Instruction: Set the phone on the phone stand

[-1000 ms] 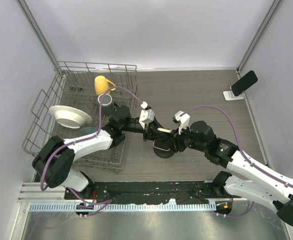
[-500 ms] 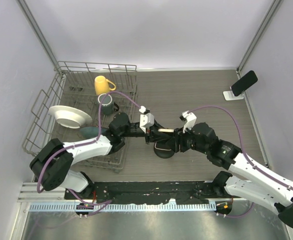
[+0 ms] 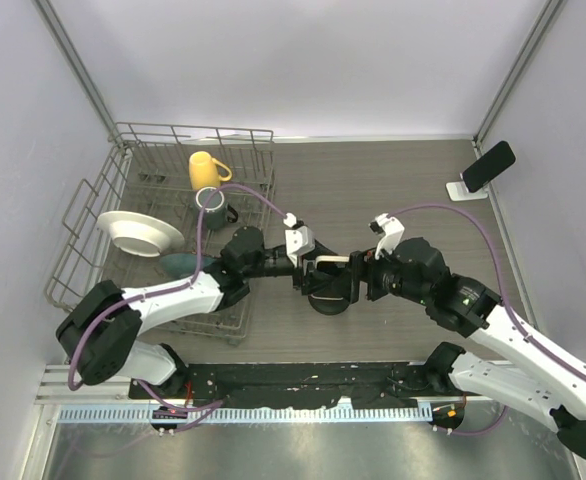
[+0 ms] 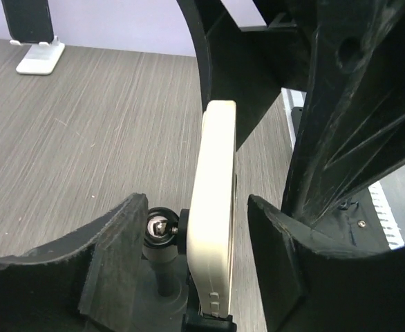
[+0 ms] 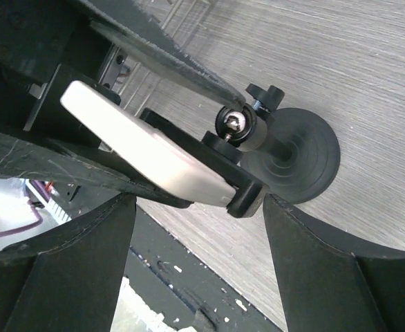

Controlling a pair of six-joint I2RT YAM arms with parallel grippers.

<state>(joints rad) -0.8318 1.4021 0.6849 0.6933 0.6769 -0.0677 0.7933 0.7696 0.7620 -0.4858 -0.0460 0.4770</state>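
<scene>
Wood-grain table point(image 3: 393, 190): left gripper point(image 4: 192, 228) & right gripper point(image 5: 199, 200) just opened, jaws apart either side of cream phone point(image 4: 213, 207). It stands unaided in black clamp mount point(image 5: 303, 155), so placement prob. done. White phone stand point(image 3: 463, 188), far-right corner, bears a dark phone point(image 3: 488, 165).

Left arm point(image 3: 173, 290), right arm point(image 3: 493, 320) facing, jaws parted

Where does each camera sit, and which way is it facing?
Top: above and behind the bases, looking down on the table; both arms show, meeting at the cream phone.
Left wrist: faces the far right corner and white stand; own open jaws flank the phone.
Right wrist: faces down and left at the phone; own jaws at the sides.
Shared: all three show that phone.
</scene>
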